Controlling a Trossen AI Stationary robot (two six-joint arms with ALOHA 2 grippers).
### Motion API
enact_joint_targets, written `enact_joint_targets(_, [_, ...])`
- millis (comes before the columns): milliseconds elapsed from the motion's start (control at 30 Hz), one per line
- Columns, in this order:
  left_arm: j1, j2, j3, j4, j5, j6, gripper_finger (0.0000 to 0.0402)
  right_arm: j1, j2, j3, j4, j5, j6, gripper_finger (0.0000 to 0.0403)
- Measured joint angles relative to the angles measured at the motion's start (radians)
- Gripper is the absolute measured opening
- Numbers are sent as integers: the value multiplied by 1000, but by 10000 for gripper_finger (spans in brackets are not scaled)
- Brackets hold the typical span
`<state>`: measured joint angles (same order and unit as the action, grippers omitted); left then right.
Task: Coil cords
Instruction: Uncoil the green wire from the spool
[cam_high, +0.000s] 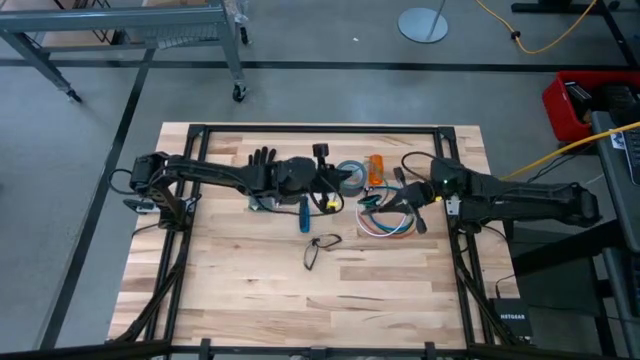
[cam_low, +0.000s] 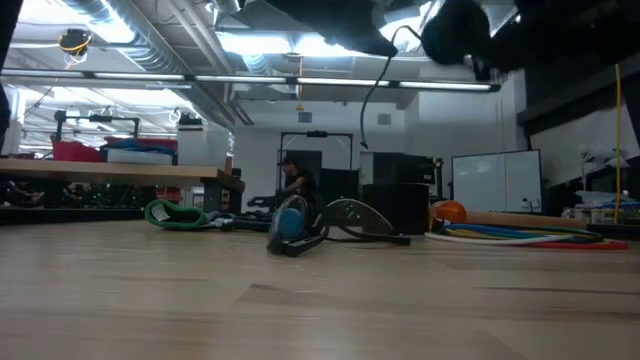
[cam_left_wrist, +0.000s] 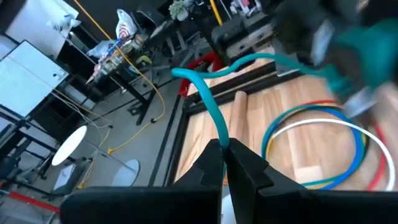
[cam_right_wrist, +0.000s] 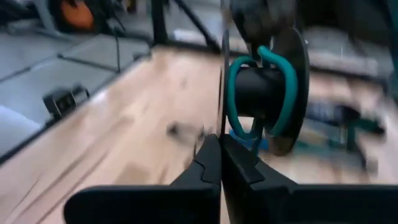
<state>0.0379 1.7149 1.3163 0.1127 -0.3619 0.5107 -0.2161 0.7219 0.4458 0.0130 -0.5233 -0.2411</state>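
Left gripper (cam_left_wrist: 222, 155) pinches a slack teal cord (cam_left_wrist: 208, 99) for winding — right gripper (cam_right_wrist: 221, 152) closed on it too, above the cords (cam_high: 385, 222).

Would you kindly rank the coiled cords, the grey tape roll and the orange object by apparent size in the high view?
1. Cords, the widest ring.
2. Grey tape roll, though partly hidden by the left arm.
3. Orange object, close to the roll in size, so this order is uncertain.
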Motion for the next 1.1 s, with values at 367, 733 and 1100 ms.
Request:
enact_joint_targets(367, [6, 2, 0, -304, 30, -178, 0, 0, -23, 0, 244, 327, -103, 0])
enact_joint_targets(733, [-103, 1, 0, -517, -76, -326, 0, 0, -212, 1, -296, 606, 43, 0])
enact_joint_targets(1100, [-135, -30, 42, -317, -230, -96, 0, 0, -162, 0, -398, 190, 154, 0])
